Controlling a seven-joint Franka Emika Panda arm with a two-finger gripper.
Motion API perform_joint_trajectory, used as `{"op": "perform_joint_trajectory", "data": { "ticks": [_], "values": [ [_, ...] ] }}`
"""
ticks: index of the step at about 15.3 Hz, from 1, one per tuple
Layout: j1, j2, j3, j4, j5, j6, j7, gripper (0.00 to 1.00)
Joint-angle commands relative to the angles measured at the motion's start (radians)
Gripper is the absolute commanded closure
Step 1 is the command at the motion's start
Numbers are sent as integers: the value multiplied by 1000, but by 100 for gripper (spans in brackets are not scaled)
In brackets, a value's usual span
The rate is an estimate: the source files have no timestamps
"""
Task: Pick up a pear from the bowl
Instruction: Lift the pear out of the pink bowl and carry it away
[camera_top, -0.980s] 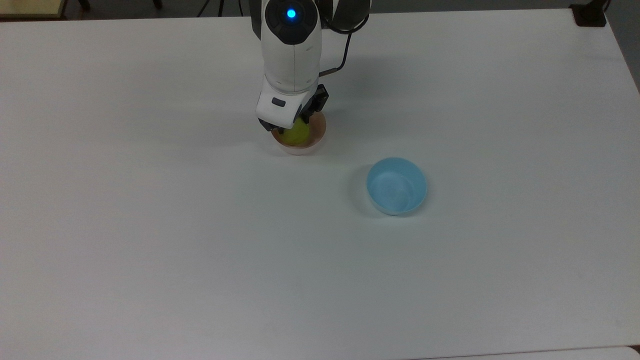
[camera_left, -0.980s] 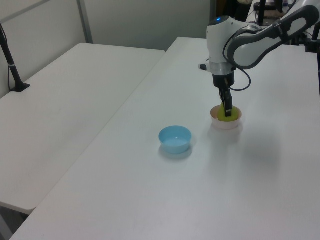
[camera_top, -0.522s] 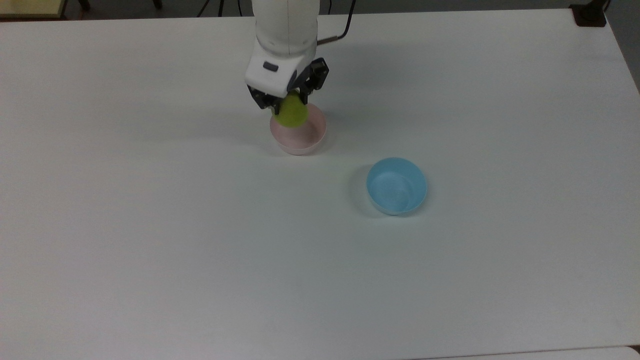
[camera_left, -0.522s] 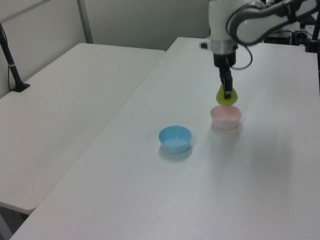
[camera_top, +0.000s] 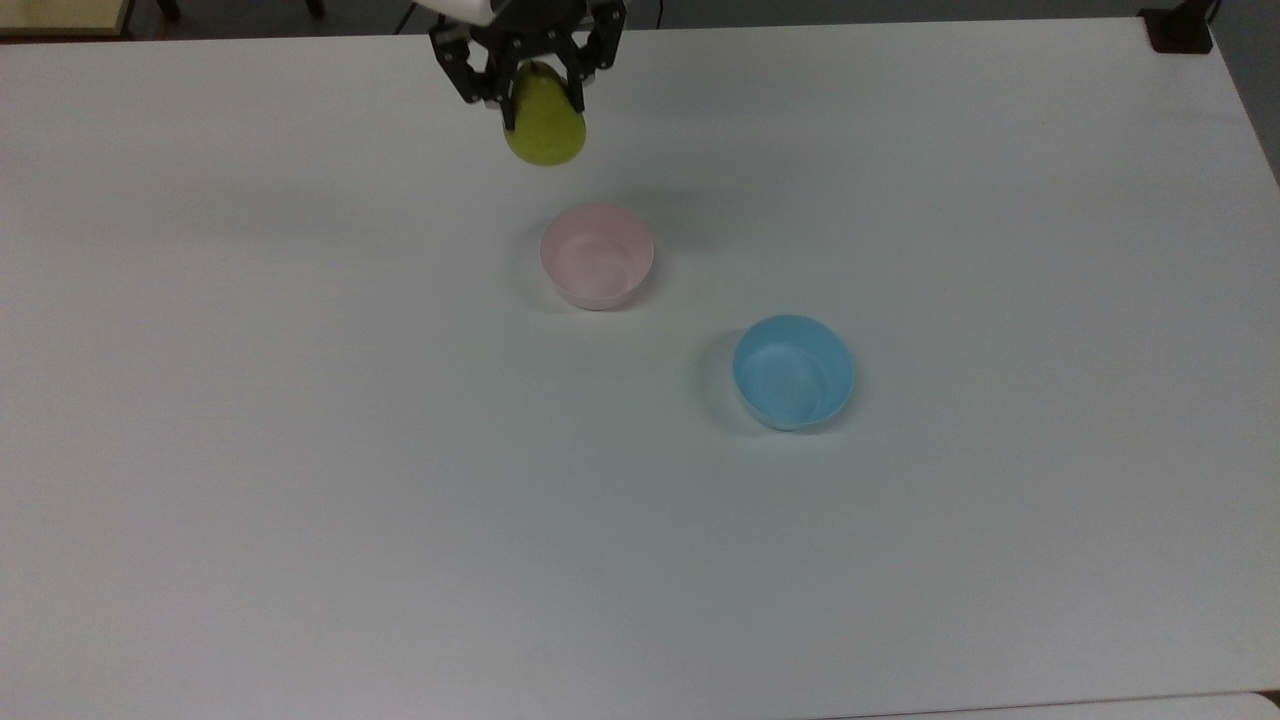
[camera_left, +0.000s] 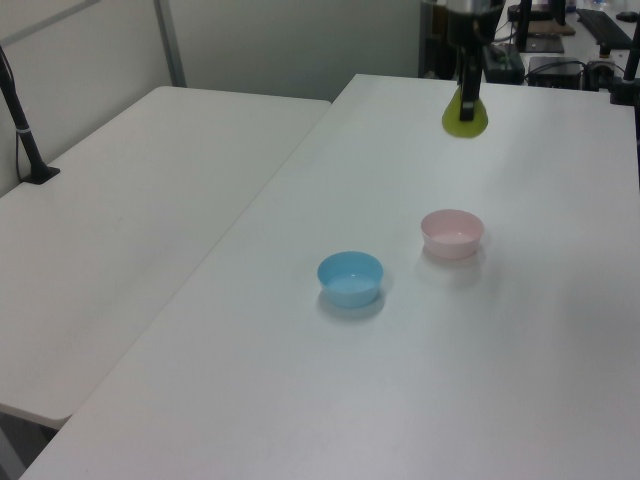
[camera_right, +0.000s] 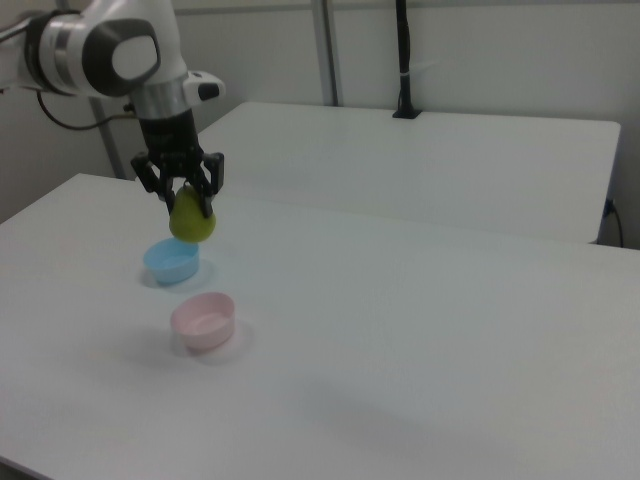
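Two bowls sit on the white bench (camera_top: 300, 450): a pink bowl (camera_top: 597, 256) and a blue bowl (camera_top: 794, 371). They are apart from each other and have not moved.

The pear (camera_top: 545, 127) is up in the air now. One second ago it lay inside the pink bowl with the claw down around it. Half a second ago it hung just above the bowl's rim. Now it hangs high over the bench, well apart from the bowl, and the pink bowl has nothing in it. In the top view the pear is near the top edge, up and a bit to the left of the pink bowl.

The claw (camera_top: 528, 75) is clamped on the pear's narrow top, with its black fingers (camera_right: 206, 182) pressing on both sides. The fat end of the pear points down. In the right view the pear (camera_right: 191, 221) hangs in front of the blue bowl (camera_right: 171, 261), with the pink bowl (camera_right: 204, 320) lower down. In the left view the pear (camera_left: 465, 115) hangs from the claw (camera_left: 468, 95) high above the pink bowl (camera_left: 452, 233).
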Motion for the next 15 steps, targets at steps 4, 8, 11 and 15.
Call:
{"op": "perform_joint_trajectory", "data": {
  "ticks": [4,8,11,15],
  "values": [
    [-132,62,-13,131,12,-24,-88,100],
    [-216,191,-23,253,0,-20,-158,100],
    [-258,299,-24,338,1,15,-156,100],
    [-321,402,-24,343,4,140,-127,100]
  ]
}}
